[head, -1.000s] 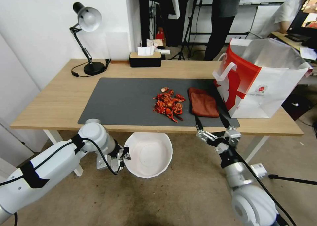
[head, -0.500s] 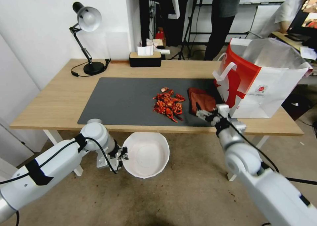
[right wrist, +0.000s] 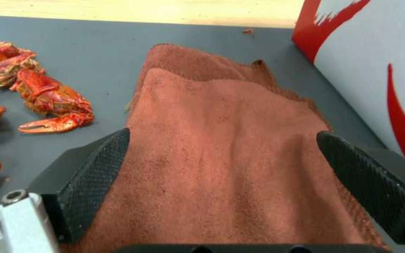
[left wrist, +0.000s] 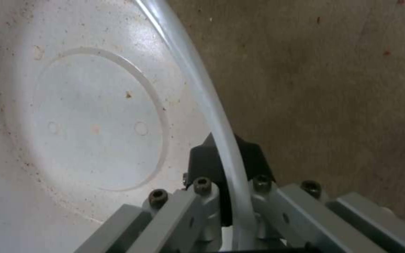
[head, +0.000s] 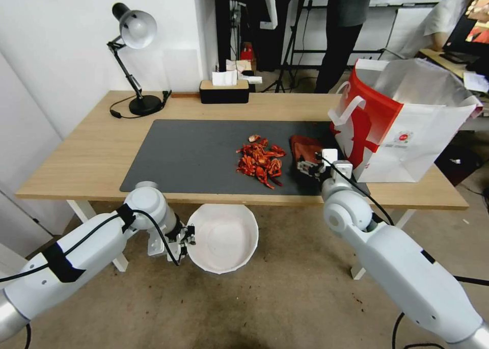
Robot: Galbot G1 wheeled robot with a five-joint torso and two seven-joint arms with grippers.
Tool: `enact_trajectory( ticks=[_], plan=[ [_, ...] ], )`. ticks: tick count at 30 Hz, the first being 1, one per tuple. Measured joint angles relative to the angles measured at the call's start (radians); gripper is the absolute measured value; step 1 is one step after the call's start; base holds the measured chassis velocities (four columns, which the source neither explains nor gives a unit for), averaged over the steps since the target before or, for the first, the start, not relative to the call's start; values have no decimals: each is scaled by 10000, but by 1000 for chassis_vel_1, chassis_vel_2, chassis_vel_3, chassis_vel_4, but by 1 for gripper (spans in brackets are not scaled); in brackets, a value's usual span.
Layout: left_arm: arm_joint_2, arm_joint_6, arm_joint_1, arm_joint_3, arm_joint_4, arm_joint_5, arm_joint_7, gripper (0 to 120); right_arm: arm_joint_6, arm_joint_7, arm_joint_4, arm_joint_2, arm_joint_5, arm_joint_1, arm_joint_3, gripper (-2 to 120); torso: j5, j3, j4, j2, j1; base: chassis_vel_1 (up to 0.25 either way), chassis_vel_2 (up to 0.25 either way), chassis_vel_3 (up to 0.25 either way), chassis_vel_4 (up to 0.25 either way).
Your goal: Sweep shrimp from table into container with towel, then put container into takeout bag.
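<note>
the right gripper (head: 309, 166) is down over the towel (head: 305, 146) on the dark grey mat (head: 193, 155), and from its wrist you can see the two black textured fingers (right wrist: 95, 168) spread wide, one along each side edge of the rust-red cloth, with nothing pinched between them. the towel lies flat and slightly rumpled, its far end poking out beyond the gripper, and it sits between the shrimp (head: 260, 163) and the takeout bag (head: 402, 125). the shrimp are a loose glossy red-orange heap on the mat just beside the towel, one clawed piece (right wrist: 52, 102) close to the cloth's edge but apart from it. the takeout bag stands upright and open at the right end of the table (head: 76, 155), its near corner on the mat and its red and white side right next to the towel. below the front edge of the table, under the shrimp, the left gripper (head: 182, 239) holds the container (head: 221, 237) out over the floor; its fingers (left wrist: 202, 196) are closed onto the white rim, one inside the bowl and one outside. the bowl faces up and has only tiny specks in it. a desk lamp (head: 133, 58) and a tissue box (head: 224, 90) stand along the back of the table.
</note>
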Motion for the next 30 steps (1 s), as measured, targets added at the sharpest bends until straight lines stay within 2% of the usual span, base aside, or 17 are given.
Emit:
enact_trajectory(
  ticks=[14,19,21,22,24,25,26,27,30],
  plan=[
    [153,35,67,0,34,-222,-28,0,-44,541,-207,272,896,114,-27,99,-1,-2,1,2,0,0,0,0,0],
    [213,62,109,-3,38,-320,-27,0,-42,686,-261,355,1103,150,-26,87,-2,-2,1,2,0,0,0,0,0],
    [261,85,149,-5,38,-413,-27,0,-29,712,-276,366,1143,157,-25,77,-2,-2,1,3,-1,0,0,0,0],
    [261,85,149,-5,38,-413,-27,0,-29,712,-276,366,1143,157,-25,77,-2,-2,1,3,-1,0,0,0,0],
    [307,101,186,-11,38,-461,-27,0,-9,736,-283,362,1197,159,-25,68,-2,-2,0,3,-2,0,0,0,0],
    [307,101,186,-11,38,-461,-27,0,-9,736,-283,362,1197,159,-25,68,-2,-2,0,3,-2,0,0,0,0],
    [317,101,191,-14,38,-464,-27,0,-1,741,-282,360,1216,159,-25,65,-2,-3,0,3,-2,0,0,0,0],
    [339,101,201,-30,38,-470,-30,0,21,755,-280,349,1280,160,-25,55,-2,-2,0,3,-2,0,0,0,0],
    [361,98,200,-55,37,-470,-44,0,59,788,-259,335,1415,160,-24,48,-1,-3,0,3,-3,0,0,0,0]
  ],
)
